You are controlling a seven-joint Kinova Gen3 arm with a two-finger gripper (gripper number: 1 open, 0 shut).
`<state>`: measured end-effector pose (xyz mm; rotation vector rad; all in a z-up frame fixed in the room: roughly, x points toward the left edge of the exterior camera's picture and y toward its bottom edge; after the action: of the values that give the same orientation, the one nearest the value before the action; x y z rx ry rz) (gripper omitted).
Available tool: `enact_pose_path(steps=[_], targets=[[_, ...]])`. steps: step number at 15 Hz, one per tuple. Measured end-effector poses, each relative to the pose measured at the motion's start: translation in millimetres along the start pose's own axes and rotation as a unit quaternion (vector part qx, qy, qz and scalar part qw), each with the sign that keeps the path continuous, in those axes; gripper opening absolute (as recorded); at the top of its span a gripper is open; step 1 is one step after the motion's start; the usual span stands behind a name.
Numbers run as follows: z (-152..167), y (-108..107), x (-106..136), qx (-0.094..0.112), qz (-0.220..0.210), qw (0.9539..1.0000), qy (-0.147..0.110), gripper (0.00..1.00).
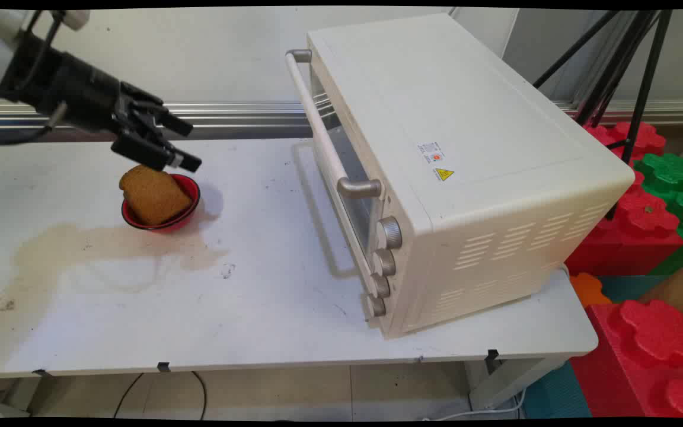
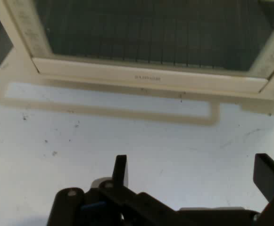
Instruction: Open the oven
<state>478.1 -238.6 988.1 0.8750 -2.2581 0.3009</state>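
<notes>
Oven, table, bowl of bread, gripper above it.

The oven point(image 1: 436, 166) stands door-shut on the table's point(image 1: 258, 308) right; at left, the bread point(image 1: 153, 194) leans in a red bowl point(image 1: 190, 204). The gripper point(image 1: 178, 143) hovers just above with jaws spread, empty. The bread looks light, soft and crumbly, best pinched gently across its flat faces.

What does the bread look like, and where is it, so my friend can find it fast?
Start at the big white toaster oven on the white table, then look left across the table, under the open black gripper. There sits a small red bowl with a brown slice of bread leaning in it. It is the only food there.
</notes>
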Motion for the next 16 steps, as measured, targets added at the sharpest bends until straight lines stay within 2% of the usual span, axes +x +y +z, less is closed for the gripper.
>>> enact_pose_path(steps=[8,16], targets=[[-17,1,43,-0.001,0.004,0.9999,0.014,1.0],[-2,-11,110,-0.014,0.027,0.9991,0.03,1.0]])
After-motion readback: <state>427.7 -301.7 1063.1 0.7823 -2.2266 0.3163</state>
